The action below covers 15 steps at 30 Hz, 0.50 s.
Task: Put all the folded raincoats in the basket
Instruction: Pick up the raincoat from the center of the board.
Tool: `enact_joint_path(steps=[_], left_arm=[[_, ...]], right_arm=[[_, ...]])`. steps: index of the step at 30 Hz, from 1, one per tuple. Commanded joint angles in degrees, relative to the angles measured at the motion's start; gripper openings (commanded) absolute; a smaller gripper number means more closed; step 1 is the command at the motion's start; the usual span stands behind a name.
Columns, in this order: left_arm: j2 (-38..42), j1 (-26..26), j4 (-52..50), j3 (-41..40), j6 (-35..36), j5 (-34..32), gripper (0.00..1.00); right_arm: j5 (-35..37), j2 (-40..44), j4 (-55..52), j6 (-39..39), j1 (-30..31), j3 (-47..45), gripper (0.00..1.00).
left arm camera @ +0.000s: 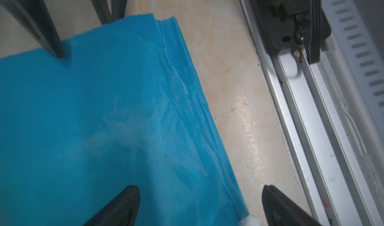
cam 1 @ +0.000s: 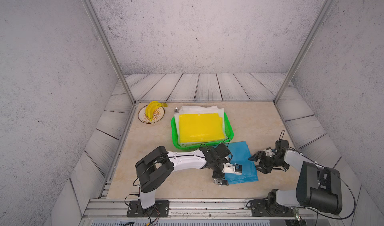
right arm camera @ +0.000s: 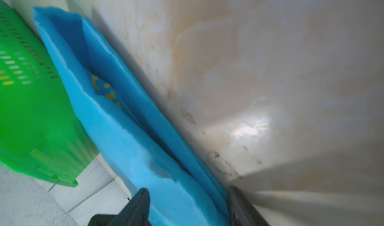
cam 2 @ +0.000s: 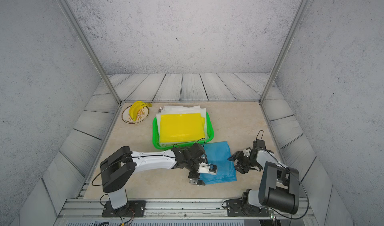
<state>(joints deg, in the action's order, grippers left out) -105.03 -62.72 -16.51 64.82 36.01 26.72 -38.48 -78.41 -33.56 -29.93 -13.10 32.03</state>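
Honestly, the left fingers (left arm camera: pixel 124 206) were spread wide and straddled the near edge of the blue folded raincoat (cam 1: pixel 241 158). One tip was over the plastic and one over bare tabletop (cam 1: pixel 166 183), probably lined up to scoop under that edge. The right fingers (right arm camera: pixel 139 206) had the right-hand edge between them, but I couldn't tell if they were actually pinching it. Grabbing two sides makes sense for floppy plastic, I'd guess. The raincoat lay flat toward the tabletop's front edge, just beside the green basket (cam 1: pixel 172 129), not in it. That basket already carried a yellow folded piece (cam 1: pixel 200 127) on white ones (cam 1: pixel 197 108).
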Motion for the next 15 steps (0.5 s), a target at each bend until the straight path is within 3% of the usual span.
enact_joint_path(steps=[1, 10, 15], left_arm=[[1.0, 1.64, -5.55, -3.06, 4.49, 4.01, 0.97], [9.64, 6.65, -10.61, -14.18, 9.14, 8.21, 0.97], [12.08, 10.14, -10.39, -15.62, 5.91, 13.33, 0.98]], right_arm=[[2.08, -0.39, -3.64, 0.85, 4.72, -1.99, 0.64], [-0.25, -0.87, -3.25, -0.15, 14.25, -2.25, 0.65], [4.95, 0.8, -11.14, 0.62, 18.17, 1.69, 0.65]])
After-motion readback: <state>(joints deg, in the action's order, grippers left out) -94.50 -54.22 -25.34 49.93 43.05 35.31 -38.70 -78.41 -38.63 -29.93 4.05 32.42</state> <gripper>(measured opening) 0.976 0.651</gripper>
